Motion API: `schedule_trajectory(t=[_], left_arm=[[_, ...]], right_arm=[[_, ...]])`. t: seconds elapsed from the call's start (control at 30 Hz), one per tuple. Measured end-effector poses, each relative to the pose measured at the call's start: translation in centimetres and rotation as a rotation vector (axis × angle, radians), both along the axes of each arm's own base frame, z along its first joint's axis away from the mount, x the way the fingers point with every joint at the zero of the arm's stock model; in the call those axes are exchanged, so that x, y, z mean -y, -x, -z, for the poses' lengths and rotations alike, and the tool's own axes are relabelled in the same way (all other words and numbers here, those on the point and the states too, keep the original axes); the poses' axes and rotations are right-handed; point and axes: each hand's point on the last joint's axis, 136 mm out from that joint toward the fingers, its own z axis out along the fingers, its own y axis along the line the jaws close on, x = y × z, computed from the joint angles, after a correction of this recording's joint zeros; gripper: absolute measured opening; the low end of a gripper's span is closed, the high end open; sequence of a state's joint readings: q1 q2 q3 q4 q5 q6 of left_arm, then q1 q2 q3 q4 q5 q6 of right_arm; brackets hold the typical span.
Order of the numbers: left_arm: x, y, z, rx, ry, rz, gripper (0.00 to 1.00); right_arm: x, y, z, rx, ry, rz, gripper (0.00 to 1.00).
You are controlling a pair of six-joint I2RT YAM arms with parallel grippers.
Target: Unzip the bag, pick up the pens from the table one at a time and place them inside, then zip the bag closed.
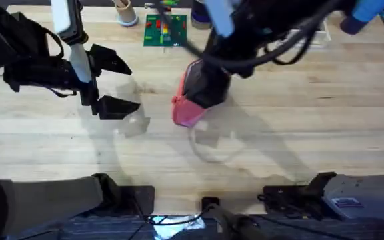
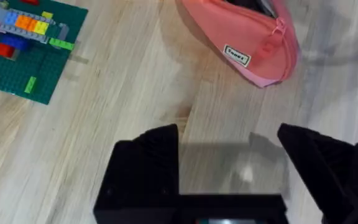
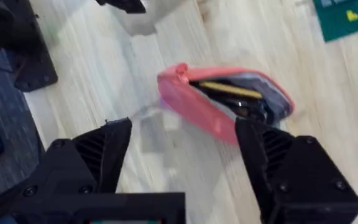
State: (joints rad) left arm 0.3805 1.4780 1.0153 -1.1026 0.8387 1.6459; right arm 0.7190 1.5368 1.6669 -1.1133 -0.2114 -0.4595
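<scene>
The soft pink fabric pencil pouch point(image 3: 222, 102) lies unzipped near the middle of the pale, grainy wooden plank table point(image 1: 299, 127), its dark lining gaping around a slim tan-yellow pen point(image 3: 229, 89) that rests inside with something dark beside it. The right gripper point(image 3: 185, 155) hovers well above the pouch with its black fingers spread and nothing between them, while the left gripper point(image 2: 229, 146) hangs off to the side, also spread and empty. Because the limp cloth gives no firm edge, the likely trouble in zipping is that one gripper drags the whole pouch along the smooth wood unless the other pins it, or that the small pull slips from the hard fingers.
</scene>
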Motion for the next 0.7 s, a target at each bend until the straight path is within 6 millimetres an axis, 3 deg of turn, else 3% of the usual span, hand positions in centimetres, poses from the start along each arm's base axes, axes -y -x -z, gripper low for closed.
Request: schedule_trajectory(t=[0.2, 0.7], left_arm=[[0.0, 0.0, 0.0, 0.0, 0.0, 0.0, 0.993], [0.0, 0.0, 0.0, 0.0, 0.0, 0.0, 0.994]], right_arm=[[-2.4, -0.4, 0.7, 0.014, -0.025, -0.041, 0.996], [-2.8, -0.6, 0.5, 0.017, -0.039, -0.036, 0.996]])
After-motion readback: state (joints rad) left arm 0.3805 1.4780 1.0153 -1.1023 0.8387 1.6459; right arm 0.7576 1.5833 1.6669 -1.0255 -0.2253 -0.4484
